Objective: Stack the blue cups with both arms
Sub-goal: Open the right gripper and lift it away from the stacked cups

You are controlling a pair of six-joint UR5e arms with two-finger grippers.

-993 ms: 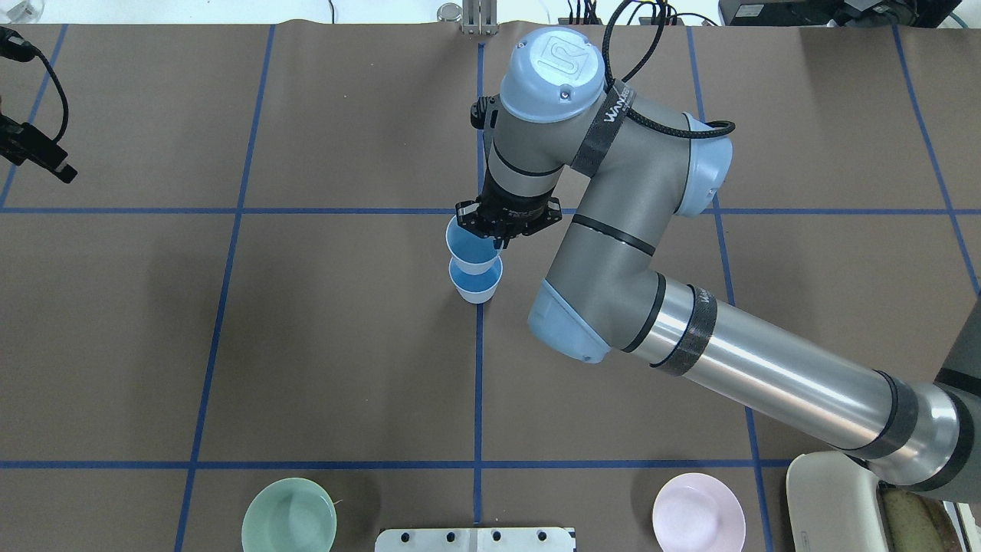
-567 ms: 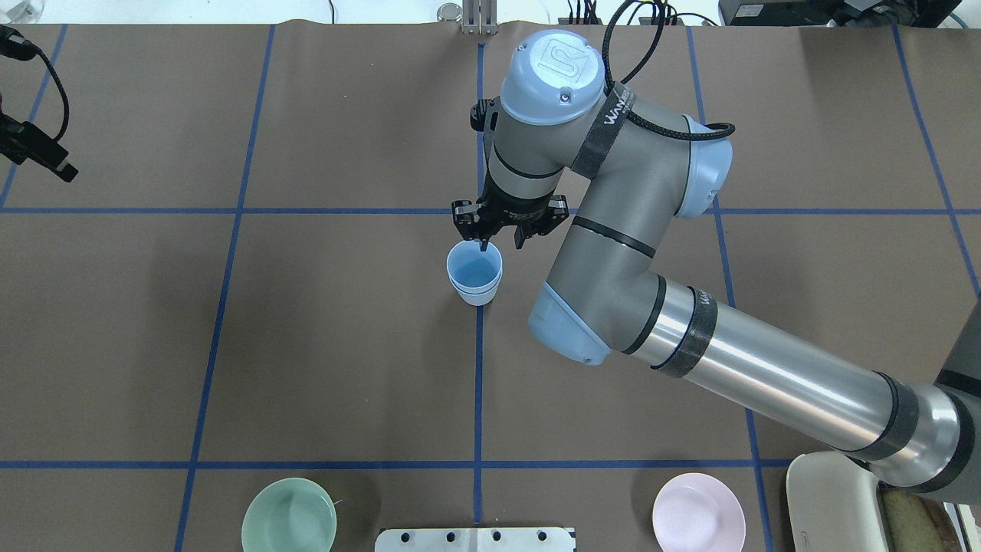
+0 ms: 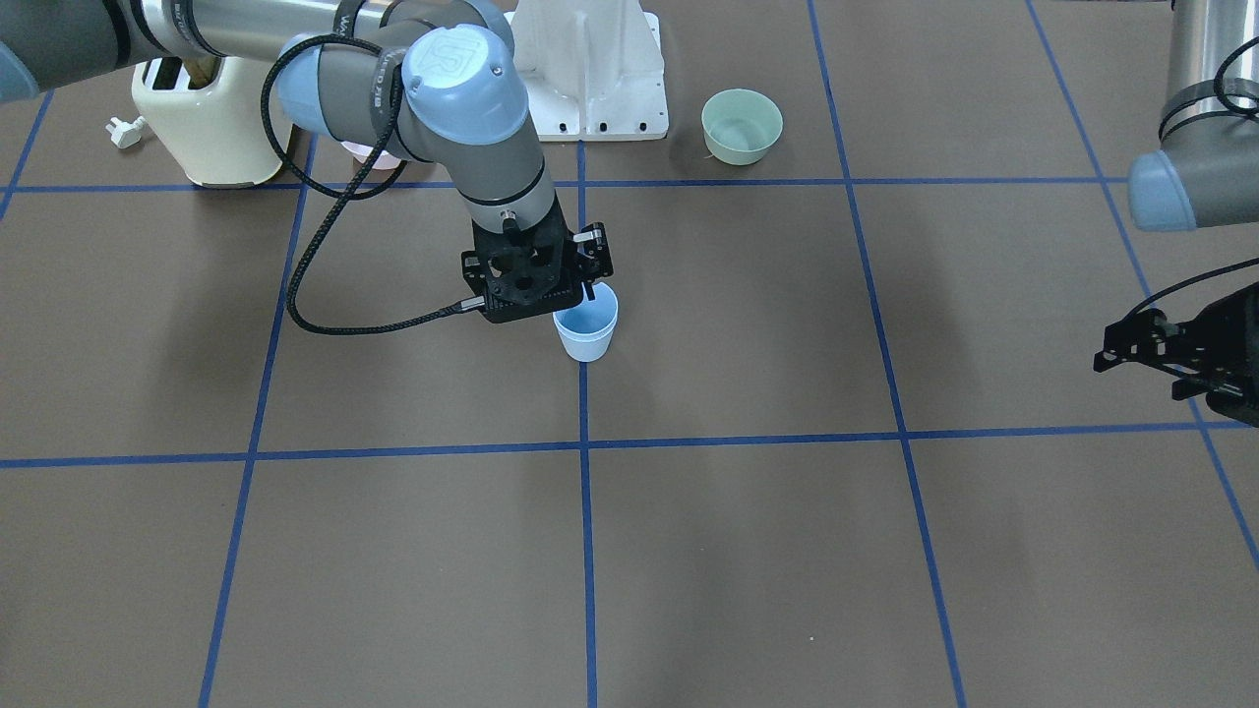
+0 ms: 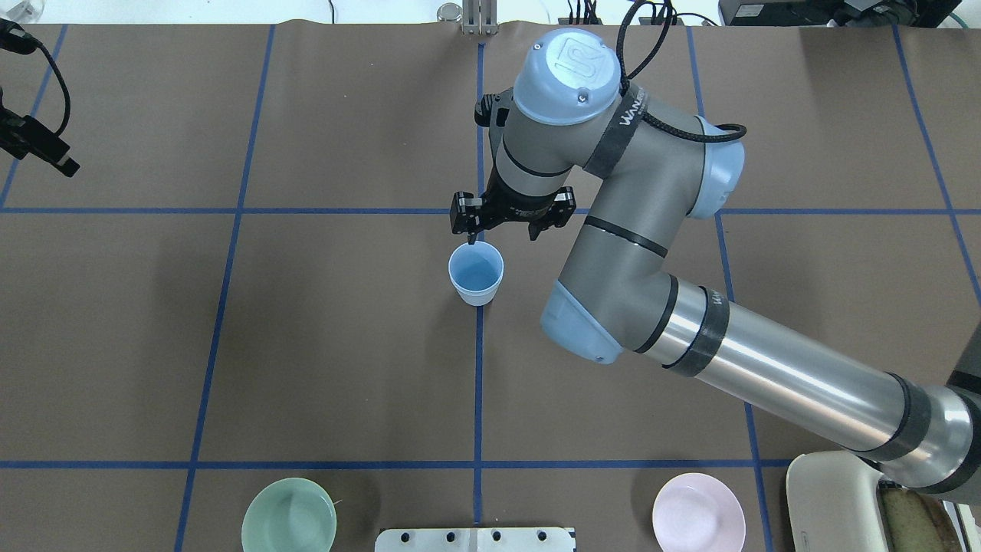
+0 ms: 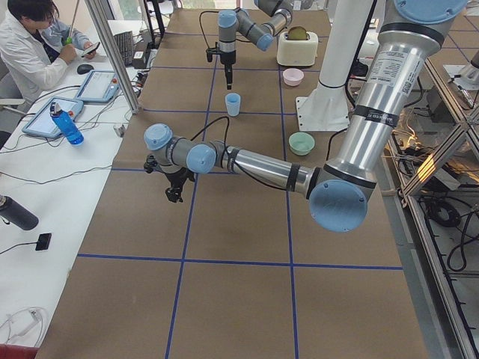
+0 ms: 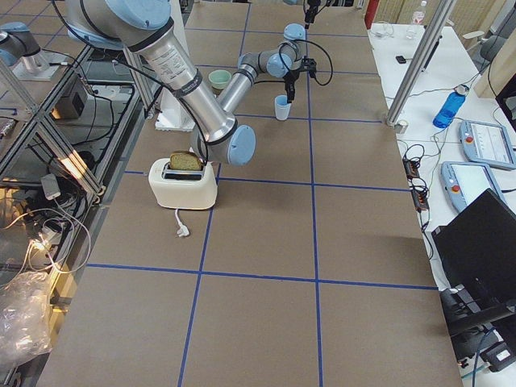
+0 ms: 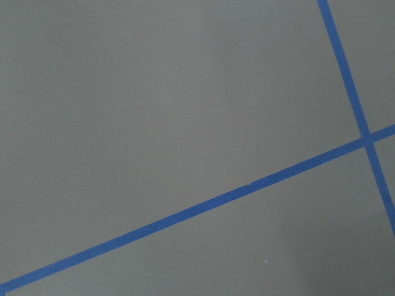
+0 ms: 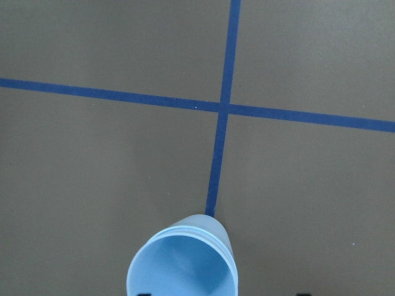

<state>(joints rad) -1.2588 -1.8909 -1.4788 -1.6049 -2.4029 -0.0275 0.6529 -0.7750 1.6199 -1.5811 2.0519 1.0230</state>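
The two blue cups (image 4: pixel 476 274) stand nested as one upright stack on the centre blue line, also seen in the front view (image 3: pixel 586 332) and the right wrist view (image 8: pixel 183 262). My right gripper (image 4: pixel 502 234) is open and empty, just above and beyond the stack's rim, not touching it. My left gripper (image 3: pixel 1146 369) hangs far off at the table's left side (image 4: pixel 46 149). Its jaws look open and empty, and its wrist view shows only bare table and blue tape.
A mint-green bowl (image 4: pixel 289 515) and a pink bowl (image 4: pixel 698 512) sit at the near edge beside the white base mount (image 4: pixel 475 539). A cream toaster (image 4: pixel 843 506) holding toast stands at the near right. The right arm's forearm spans the right half.
My right gripper opened and let go of the upper cup, which dropped fully into the lower one. The gripper then rose slightly away. The left gripper barely shifted.
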